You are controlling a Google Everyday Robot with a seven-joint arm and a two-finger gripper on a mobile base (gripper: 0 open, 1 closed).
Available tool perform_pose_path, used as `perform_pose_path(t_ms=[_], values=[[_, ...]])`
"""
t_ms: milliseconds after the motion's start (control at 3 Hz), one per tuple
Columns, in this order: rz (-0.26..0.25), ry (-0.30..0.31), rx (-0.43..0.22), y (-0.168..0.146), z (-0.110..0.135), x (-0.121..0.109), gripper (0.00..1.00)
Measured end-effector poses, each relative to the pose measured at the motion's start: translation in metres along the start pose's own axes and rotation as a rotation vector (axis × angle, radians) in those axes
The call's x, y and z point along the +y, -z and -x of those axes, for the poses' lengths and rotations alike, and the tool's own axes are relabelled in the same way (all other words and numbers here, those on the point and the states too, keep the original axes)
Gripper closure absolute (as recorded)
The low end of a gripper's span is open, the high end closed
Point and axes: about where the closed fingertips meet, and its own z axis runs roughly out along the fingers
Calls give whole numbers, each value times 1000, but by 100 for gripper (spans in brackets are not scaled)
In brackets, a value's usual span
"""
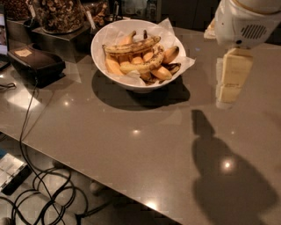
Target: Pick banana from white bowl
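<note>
I see the gripper hanging right of the white bowl, banana inside; the gripper is open.

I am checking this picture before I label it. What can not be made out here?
- Camera view: the tool hangs right of the white bowl; the top edge cuts off its arm.
- The banana lies on other fruit; the pile hides its underside and the bowl's bottom.
- The jar behind the bowl is cut by the top edge; its contents are too dark to name.
</note>
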Motion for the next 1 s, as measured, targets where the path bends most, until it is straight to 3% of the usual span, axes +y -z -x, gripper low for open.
perform_pose_path(t_ms=[333, 667, 1000], values=[[-13, 77, 7, 1, 25, -19, 0], [-43, 77, -14, 3, 29, -23, 0], [-49, 79, 23, -13, 41, -49, 0]])
